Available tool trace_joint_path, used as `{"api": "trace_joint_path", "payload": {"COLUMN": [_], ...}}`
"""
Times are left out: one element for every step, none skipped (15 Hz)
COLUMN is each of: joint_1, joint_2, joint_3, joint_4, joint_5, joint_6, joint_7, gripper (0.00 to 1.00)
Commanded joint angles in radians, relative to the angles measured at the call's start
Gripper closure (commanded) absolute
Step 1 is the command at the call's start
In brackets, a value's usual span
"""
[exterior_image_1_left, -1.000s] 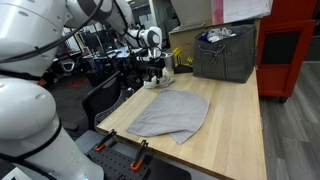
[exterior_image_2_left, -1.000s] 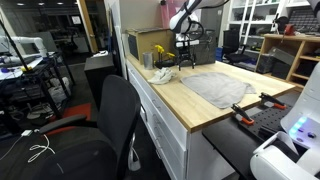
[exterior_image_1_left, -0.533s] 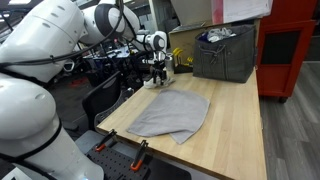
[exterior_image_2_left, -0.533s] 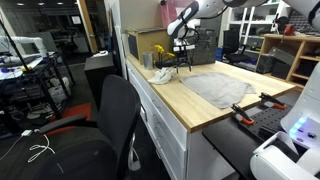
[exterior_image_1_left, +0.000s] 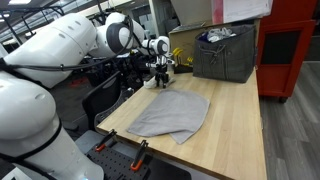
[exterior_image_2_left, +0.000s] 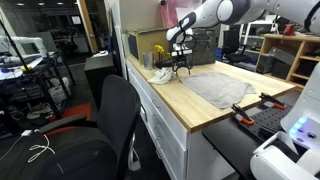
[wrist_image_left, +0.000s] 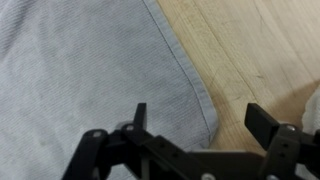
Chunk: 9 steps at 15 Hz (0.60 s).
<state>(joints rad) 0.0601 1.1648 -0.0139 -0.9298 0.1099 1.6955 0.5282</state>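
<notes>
Hand (exterior_image_1_left: 161, 76) had dropped over the last second from higher up to just above the far corner of the grey cloth (exterior_image_1_left: 170, 113), upper centre of both exterior views. More of the arm now filled the upper left of the frame. The grey cloth was unmoved: spread on the desk (exterior_image_1_left: 238, 125), one near corner folded over, centre of frame. Wrist view: fingers (wrist_image_left: 140, 112) stood fully apart with nothing between them, the hemmed edge running from top centre down between them, bare desk at upper right. No contact visible. A white crumpled item (exterior_image_2_left: 160, 75) lay just beside the hand; dark bin (exterior_image_1_left: 225, 55) well apart, upper right. Judgement: approach to the corner about done, no hold taken yet
</notes>
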Motion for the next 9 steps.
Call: {"api": "trace_joint_path", "payload": {"joint_1": [-0.003, -0.003, -0.003, -0.004, -0.005, -0.006, -0.006, -0.007, -0.005], "joint_2": [0.070, 0.082, 0.093, 0.104, 0.114, 0.121, 0.126, 0.123, 0.124], "joint_3": [-0.014, -0.017, -0.020, -0.024, -0.027, -0.029, -0.032, -0.032, -0.035], "joint_4": [0.131, 0.148, 0.163, 0.177, 0.190, 0.200, 0.207, 0.200, 0.203], "joint_5": [0.017, 0.012, 0.009, 0.006, 0.004, 0.003, 0.001, -0.003, -0.004], "joint_6": [-0.072, -0.079, -0.086, -0.092, -0.095, -0.098, -0.098, -0.091, -0.089], "joint_7": [0.036, 0.036, 0.037, 0.036, 0.037, 0.036, 0.037, 0.036, 0.035], "gripper": [0.00, 0.12, 0.26, 0.32, 0.42, 0.49, 0.56, 0.64, 0.71]}}
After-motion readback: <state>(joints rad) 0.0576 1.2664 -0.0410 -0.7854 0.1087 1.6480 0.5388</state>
